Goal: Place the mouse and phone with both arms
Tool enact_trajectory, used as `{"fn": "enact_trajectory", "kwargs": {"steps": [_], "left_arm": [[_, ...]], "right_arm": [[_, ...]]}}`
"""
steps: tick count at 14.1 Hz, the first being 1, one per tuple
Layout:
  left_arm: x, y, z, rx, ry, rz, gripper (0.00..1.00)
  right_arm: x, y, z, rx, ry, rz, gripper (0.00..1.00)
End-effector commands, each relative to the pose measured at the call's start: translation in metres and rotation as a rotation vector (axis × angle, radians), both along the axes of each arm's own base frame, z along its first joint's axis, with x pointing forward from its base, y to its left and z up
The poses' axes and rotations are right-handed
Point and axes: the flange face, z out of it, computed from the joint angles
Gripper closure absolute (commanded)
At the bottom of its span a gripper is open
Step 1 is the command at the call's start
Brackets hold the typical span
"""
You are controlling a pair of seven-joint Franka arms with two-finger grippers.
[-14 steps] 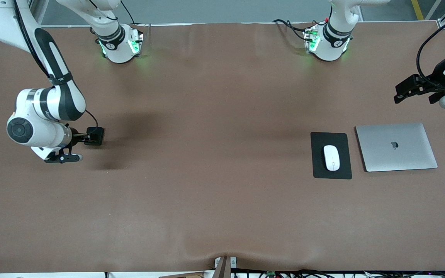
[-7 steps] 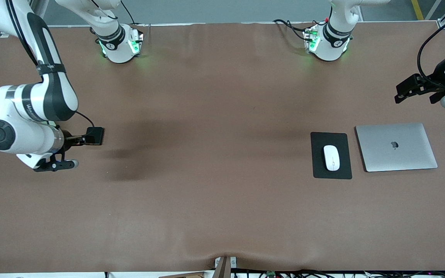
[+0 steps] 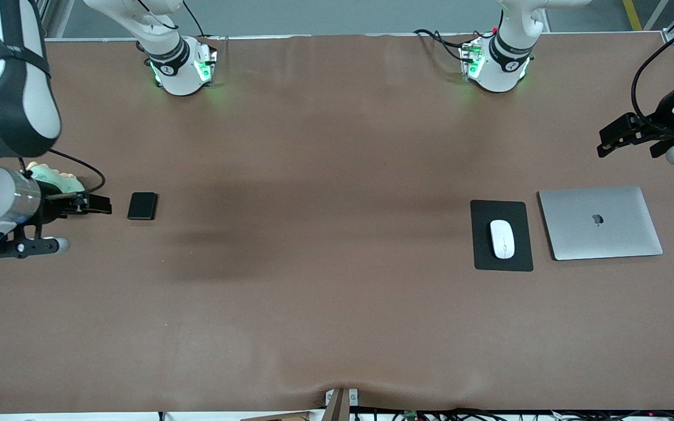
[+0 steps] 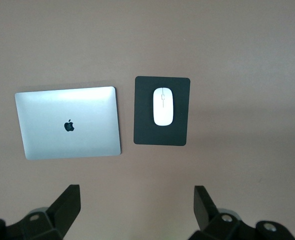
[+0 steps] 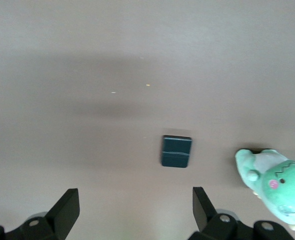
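The phone point(image 3: 142, 206), a small black glossy slab, lies flat on the brown table toward the right arm's end; it also shows in the right wrist view point(image 5: 176, 151). My right gripper point(image 3: 100, 204) is open and empty, apart from the phone, nearer the table's end point(image 5: 136, 205). The white mouse point(image 3: 502, 238) rests on a matte black pad point(image 3: 483, 257) toward the left arm's end; the left wrist view shows both the mouse point(image 4: 162, 106) and the pad point(image 4: 145, 132). My left gripper point(image 3: 612, 140) hangs open and empty over bare table point(image 4: 136, 202).
A closed silver laptop point(image 3: 600, 222) lies beside the pad, toward the left arm's end point(image 4: 67, 122). A green plush toy point(image 3: 56, 178) sits by the right gripper point(image 5: 277, 185). The table's wide middle is bare brown mat.
My right gripper has drawn back from the phone toward the right arm's end of the table, leaving the phone where it lay. The left arm has barely moved.
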Motion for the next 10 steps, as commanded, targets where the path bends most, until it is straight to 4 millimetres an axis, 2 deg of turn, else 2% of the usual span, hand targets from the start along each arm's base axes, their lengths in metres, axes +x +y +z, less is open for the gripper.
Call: {"fn": "enact_trajectory", "kwargs": {"steps": [1, 4, 5, 8, 10], "left_arm": [[0.004, 0.001, 0.004, 0.018, -0.006, -0.020, 0.00], [0.004, 0.001, 0.004, 0.018, -0.006, -0.020, 0.00], [0.004, 0.001, 0.004, 0.018, -0.006, -0.020, 0.00], [0.005, 0.001, 0.004, 0.018, -0.004, -0.020, 0.00], [0.005, 0.001, 0.004, 0.018, -0.004, -0.020, 0.00]], "right_arm": [[0.001, 0.010, 0.051, 0.107, -0.050, 0.010, 0.00], [-0.013, 0.011, 0.082, 0.102, -0.015, 0.025, 0.00], [-0.025, 0.011, 0.098, 0.081, -0.018, 0.025, 0.00], [-0.054, -0.005, 0.140, 0.055, -0.055, -0.009, 0.00], [-0.071, -0.014, 0.142, 0.044, -0.040, -0.032, 0.00]]}}
